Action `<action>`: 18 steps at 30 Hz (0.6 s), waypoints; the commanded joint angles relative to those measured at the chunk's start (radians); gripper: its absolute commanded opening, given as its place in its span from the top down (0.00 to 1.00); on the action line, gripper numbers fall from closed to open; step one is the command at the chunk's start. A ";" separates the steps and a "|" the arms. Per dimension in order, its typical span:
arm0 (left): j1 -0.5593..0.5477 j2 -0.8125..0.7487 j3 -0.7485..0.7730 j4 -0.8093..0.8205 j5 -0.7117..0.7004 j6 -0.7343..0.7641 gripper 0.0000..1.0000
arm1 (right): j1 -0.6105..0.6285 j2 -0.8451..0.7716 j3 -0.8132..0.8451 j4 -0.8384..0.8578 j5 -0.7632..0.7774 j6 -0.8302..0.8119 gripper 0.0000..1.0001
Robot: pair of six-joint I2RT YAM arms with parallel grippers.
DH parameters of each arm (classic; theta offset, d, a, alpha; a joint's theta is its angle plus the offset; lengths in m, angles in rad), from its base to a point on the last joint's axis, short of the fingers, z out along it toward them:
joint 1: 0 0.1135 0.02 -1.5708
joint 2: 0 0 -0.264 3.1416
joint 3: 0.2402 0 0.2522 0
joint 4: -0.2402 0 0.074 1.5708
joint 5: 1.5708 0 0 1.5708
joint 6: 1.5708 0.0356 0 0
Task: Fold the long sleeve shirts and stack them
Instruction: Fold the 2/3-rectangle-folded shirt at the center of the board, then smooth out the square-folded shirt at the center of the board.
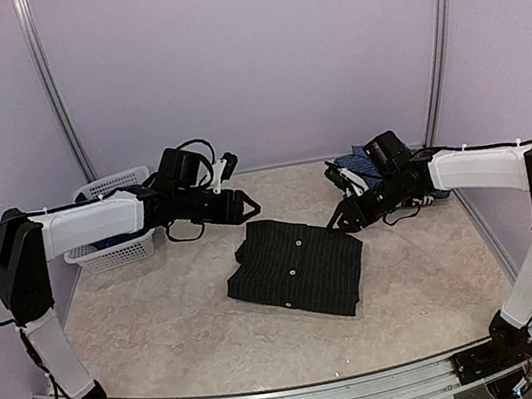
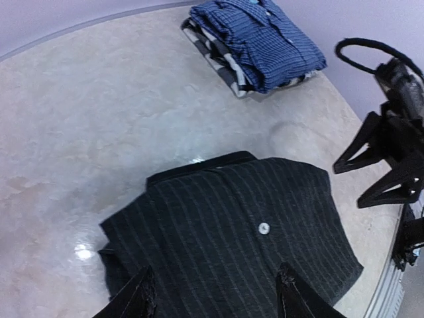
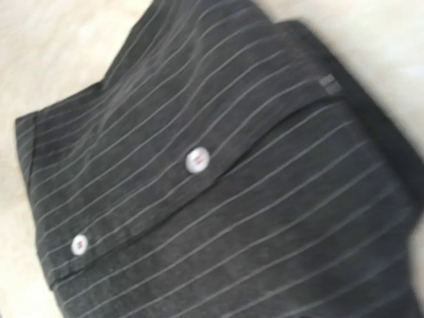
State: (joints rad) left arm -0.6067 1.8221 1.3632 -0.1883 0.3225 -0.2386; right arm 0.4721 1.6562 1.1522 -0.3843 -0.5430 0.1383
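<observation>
A black pinstriped shirt (image 1: 297, 267) (image 2: 238, 225) (image 3: 218, 199) lies folded in the middle of the table, white buttons facing up. My left gripper (image 1: 251, 210) (image 2: 216, 269) hovers open just behind the shirt's far left corner, with nothing between its fingers (image 2: 136, 298). My right gripper (image 1: 341, 225) (image 2: 348, 185) stands open at the shirt's far right corner and holds nothing. Its own fingers do not show in the right wrist view, where the striped cloth fills the frame. At the back right sits a stack of two folded shirts, a blue plaid one (image 2: 258, 36) (image 1: 354, 165) on a black-and-white striped one (image 2: 218, 58).
A white lattice basket (image 1: 111, 246) with dark cloth inside stands at the back left, behind my left forearm. Flat pale walls enclose the table on three sides. The table's right edge (image 2: 387, 278) runs well away from the black shirt.
</observation>
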 commanded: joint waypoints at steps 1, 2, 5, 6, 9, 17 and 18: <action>-0.035 0.010 -0.106 0.218 0.176 -0.123 0.42 | 0.018 0.043 -0.069 0.180 -0.092 0.085 0.50; -0.045 0.029 -0.109 0.236 0.192 -0.136 0.42 | 0.019 0.061 -0.077 0.206 -0.108 0.091 0.51; -0.080 0.100 -0.096 0.269 0.212 -0.151 0.43 | 0.019 0.121 -0.085 0.254 -0.135 0.100 0.51; -0.088 0.128 -0.088 0.280 0.216 -0.157 0.43 | 0.019 0.141 -0.084 0.262 -0.134 0.101 0.52; -0.093 0.206 -0.088 0.315 0.213 -0.184 0.43 | 0.010 0.207 -0.078 0.269 -0.116 0.100 0.52; -0.086 0.282 -0.176 0.317 0.037 -0.168 0.44 | -0.040 0.285 -0.109 0.272 -0.078 0.069 0.54; -0.085 0.280 -0.198 0.326 0.023 -0.170 0.44 | -0.042 0.278 -0.110 0.262 -0.071 0.059 0.54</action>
State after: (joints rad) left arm -0.6960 2.0857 1.2228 0.1123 0.4515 -0.4076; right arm 0.4561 1.9224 1.0641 -0.1085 -0.6594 0.2256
